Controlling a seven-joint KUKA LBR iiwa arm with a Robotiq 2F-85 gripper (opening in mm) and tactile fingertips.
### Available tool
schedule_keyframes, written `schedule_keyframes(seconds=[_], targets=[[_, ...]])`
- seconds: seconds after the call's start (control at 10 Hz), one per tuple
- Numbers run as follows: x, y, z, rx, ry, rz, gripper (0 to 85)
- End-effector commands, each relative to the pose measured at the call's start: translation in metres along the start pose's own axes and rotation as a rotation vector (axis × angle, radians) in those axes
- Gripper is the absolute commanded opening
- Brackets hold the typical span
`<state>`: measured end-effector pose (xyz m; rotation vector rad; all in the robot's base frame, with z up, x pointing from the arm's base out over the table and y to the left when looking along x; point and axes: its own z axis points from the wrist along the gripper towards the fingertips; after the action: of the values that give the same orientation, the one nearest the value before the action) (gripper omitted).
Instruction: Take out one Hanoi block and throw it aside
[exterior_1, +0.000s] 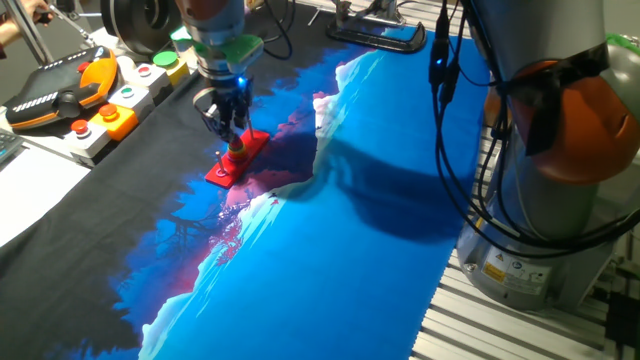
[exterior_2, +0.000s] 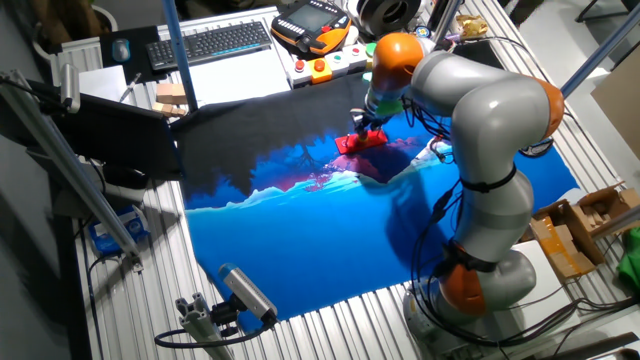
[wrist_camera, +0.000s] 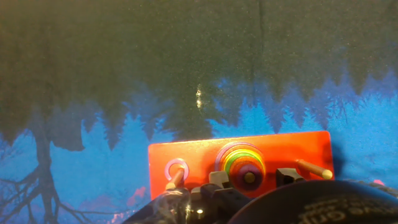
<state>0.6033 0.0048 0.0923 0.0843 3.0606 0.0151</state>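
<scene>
So in the hand view, going left to right across the flat red rectangular Hanoi board (wrist_camera: 186, 155): there's a short wooden peg on the left (wrist_camera: 175, 179) with one small purplish ring (wrist_camera: 176, 169) sitting around its foot, then the middle peg carrying the rainbow stack of round Hanoi blocks (wrist_camera: 242, 163), pinkish-red on the outside, with orange, yellow and green further in and a purple one on top, and then a bare wooden peg on the right (wrist_camera: 313, 169) that looks tilted or just foreshortened, can't say which. The two black fingertips (wrist_camera: 219, 178) stand either side of that stack, spread apart with the stack between them, so the two-finger gripper (wrist_camera: 252, 178) is open around the blocks, not pinching anything as far as I can see. From one fixed view the gripper (exterior_1: 234, 137) hangs right down over the board, which sits on the printed blue-and-black forest cloth (exterior_1: 350, 220) near its dark edge. My read on progress: approach and lining up look done, but nothing's grabbed yet. Left to do is closing on the top block, lifting it clear of the peg, and tossing it off to the side onto the cloth. So early-to-middle, I'd guess.
</scene>
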Motion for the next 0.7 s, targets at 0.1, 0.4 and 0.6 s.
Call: schedule_keyframes(seconds=[0.1, 0.4, 0.6], targets=[[-0.0001, 0.0, 0.0031, -0.002, 0.0, -0.002, 45.3], [0.0003, -0.0006, 0.0072, -0.003, -0.001, -0.003, 44.7], [0.0007, -0.0008, 0.008, -0.003, -0.003, -0.004, 43.7]])
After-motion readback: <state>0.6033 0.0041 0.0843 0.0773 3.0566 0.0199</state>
